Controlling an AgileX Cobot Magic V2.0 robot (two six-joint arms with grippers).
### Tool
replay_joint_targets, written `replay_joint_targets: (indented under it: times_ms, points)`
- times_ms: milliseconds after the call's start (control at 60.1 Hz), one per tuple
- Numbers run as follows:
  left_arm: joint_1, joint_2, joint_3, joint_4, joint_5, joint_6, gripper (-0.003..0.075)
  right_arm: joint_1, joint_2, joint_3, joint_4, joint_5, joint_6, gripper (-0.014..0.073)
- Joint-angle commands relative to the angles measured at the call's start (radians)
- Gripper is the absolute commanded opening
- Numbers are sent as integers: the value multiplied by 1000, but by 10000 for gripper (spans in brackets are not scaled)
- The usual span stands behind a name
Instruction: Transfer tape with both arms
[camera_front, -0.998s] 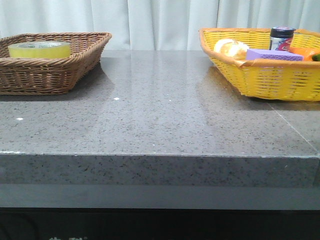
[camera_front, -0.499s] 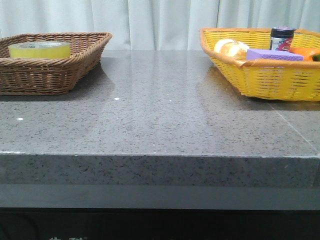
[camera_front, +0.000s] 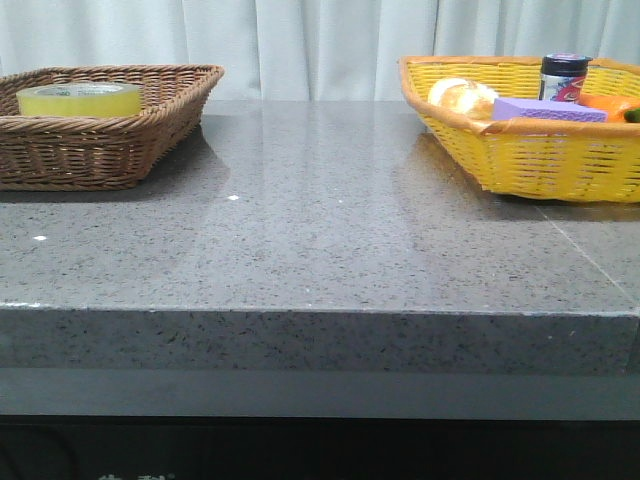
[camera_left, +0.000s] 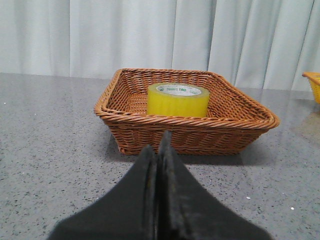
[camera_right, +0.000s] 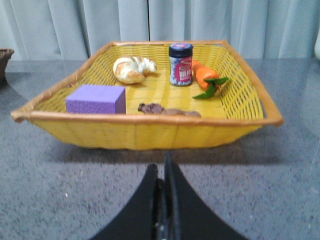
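**Yellow tape lies in the brown basket, both grippers closed and empty**

The tape (camera_left: 178, 99) is a thick yellow roll lying flat, its hole facing up, inside the brown wicker basket (camera_left: 150, 119). It sits near the basket's front rim, apart from the back wall. Whether this basket is where the tape starts or where it must end, the pictures cannot settle: the scene fits both a roll waiting to be carried and a roll already delivered.

In front of this basket, on the grey table (camera_front: 320, 240), the left gripper (camera_left: 159, 150) points straight at the basket's front wall. Its fingers are pressed together with no gap, and they hold nothing.

Well apart from the brown basket, across the table, stands the yellow basket (camera_right: 150, 127). It contains a purple block (camera_right: 96, 99), a croissant (camera_right: 132, 68), a small jar (camera_right: 180, 64), a carrot (camera_right: 206, 76) and a flat brown piece (camera_right: 167, 110). The right gripper (camera_right: 162, 172) faces its front wall, also fully closed and empty.

Some risks, as I judge them: the brown basket is light wicker, so a finger catching the rim could push or tip it. The roll is wide, so a grip across it may slip; closed fingers would only strike its top. The yellow basket is crowded, so anything set down there could land on other items.
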Motion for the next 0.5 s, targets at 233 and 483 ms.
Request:
replay_joint_targets:
  times_ms: [233, 483]
  points:
    - [0, -19, 7, -10, -74, 0, -20, -5, -26, 63, -6, -156, -5, -68]
    - [0, -19, 7, -10, -74, 0, -20, -5, -26, 63, -6, -157, -5, -68]
